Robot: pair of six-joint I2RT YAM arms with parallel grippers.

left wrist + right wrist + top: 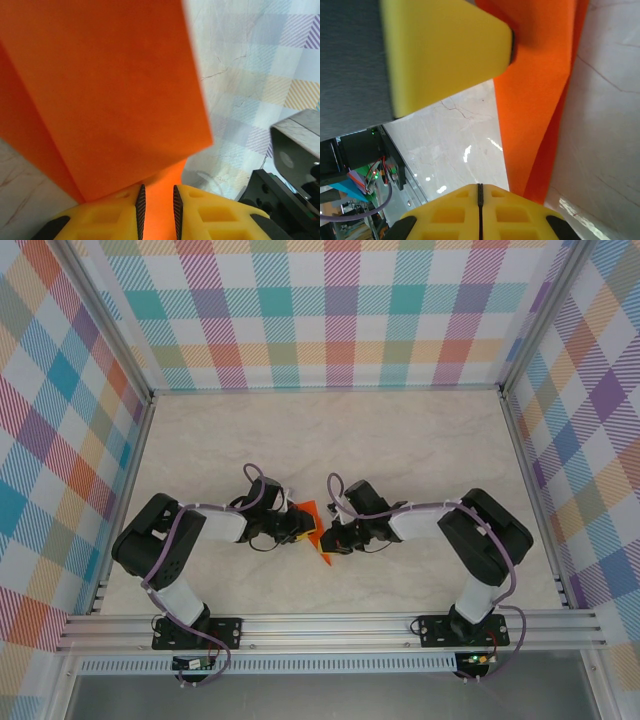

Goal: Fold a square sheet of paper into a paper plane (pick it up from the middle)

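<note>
The square sheet of paper (316,535) is bright orange and folded into a narrow, pointed, creased shape, resting between the two arms near the table's front. My left gripper (298,523) is partly open at it: in the left wrist view the orange paper (110,90) runs between the black pads of that gripper (157,210). My right gripper (332,536) faces it from the right. In the right wrist view this gripper (480,200) is shut with its pads together and nothing between them. There the paper's layers (535,110) pass just right of its fingers.
A yellow finger of the left gripper (445,50) fills the upper left of the right wrist view, close to the right gripper. The marble tabletop (330,440) stretches to the back, with checked walls (320,320) around it and an aluminium rail (330,625) at the front.
</note>
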